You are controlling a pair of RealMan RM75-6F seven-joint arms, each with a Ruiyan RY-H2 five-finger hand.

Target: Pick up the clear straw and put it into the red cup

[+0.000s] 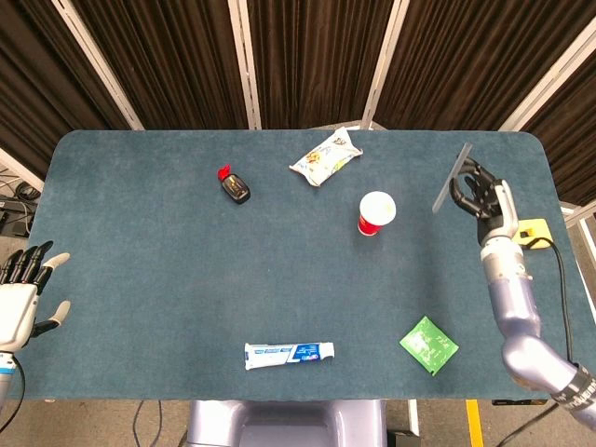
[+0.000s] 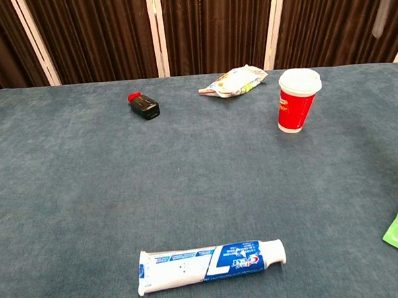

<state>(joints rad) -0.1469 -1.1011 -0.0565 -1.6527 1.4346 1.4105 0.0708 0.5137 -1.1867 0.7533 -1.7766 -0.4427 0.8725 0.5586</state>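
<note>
The red cup (image 1: 375,213) with a white lid stands upright right of the table's middle; it also shows in the chest view (image 2: 296,102). My right hand (image 1: 482,197) is raised to the right of the cup and pinches the clear straw (image 1: 452,179), which points steeply up. In the chest view only the straw (image 2: 382,12) shows, at the top right corner, well above and right of the cup. My left hand (image 1: 23,298) hangs off the table's left front corner with its fingers spread, holding nothing.
A toothpaste tube (image 1: 289,354) lies near the front edge, a green packet (image 1: 428,345) at the front right. A snack bag (image 1: 326,156) and a black bottle with a red cap (image 1: 234,186) lie toward the back. A yellow block (image 1: 533,233) sits behind the right wrist.
</note>
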